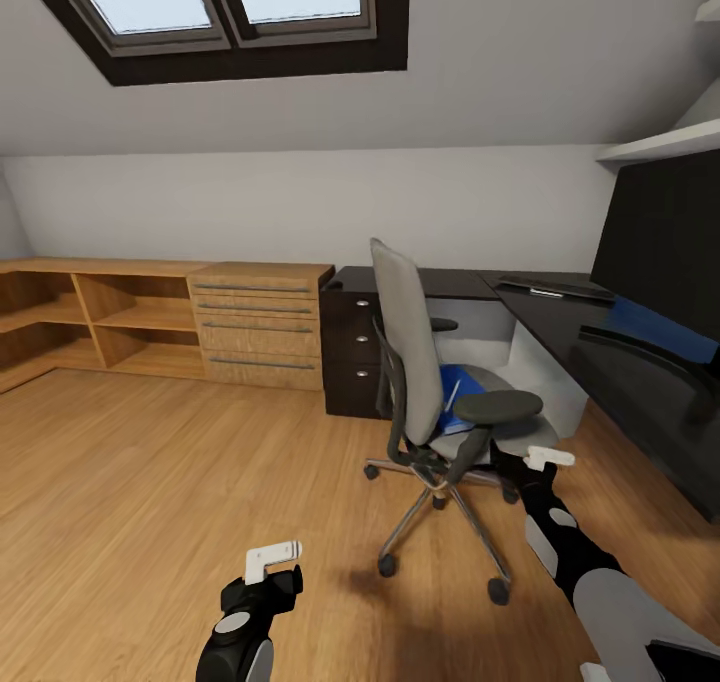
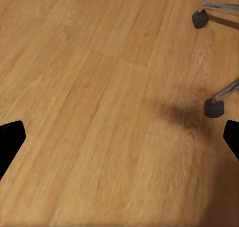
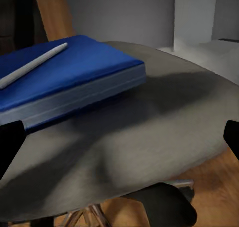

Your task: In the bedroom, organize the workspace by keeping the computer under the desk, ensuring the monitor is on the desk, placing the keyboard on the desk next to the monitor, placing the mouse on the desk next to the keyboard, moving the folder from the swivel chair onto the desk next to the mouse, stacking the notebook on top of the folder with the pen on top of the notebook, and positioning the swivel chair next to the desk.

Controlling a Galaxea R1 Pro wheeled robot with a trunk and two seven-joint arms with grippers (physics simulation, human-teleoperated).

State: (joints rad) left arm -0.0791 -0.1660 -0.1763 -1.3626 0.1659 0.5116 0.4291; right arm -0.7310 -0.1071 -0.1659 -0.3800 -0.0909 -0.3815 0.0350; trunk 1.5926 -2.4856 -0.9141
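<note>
One chair [image 1: 430,382] is standing on the wood floor [image 1: 150,482] just beside the black L-shaped table [image 1: 590,352]: grey seat and back, black armrests, chrome star base on casters. One bright blue folder [image 3: 74,72] is lying flat on the seat, towards its back edge; its side is showing as a thick grey-blue band. One light grey pen [image 3: 32,65] is lying on the folder's cover. One keyboard [image 1: 555,286] is resting on the table near the back wall. One dark monitor [image 1: 665,232] is standing at the table's right side.

Two hands are showing. Right hand [image 1: 548,456] is hovering just off the seat's front edge, fingers spread, gripping nothing. Left hand [image 1: 272,556] is hanging over bare floor, apart from the chair's casters, fingers spread, gripping nothing.
</note>
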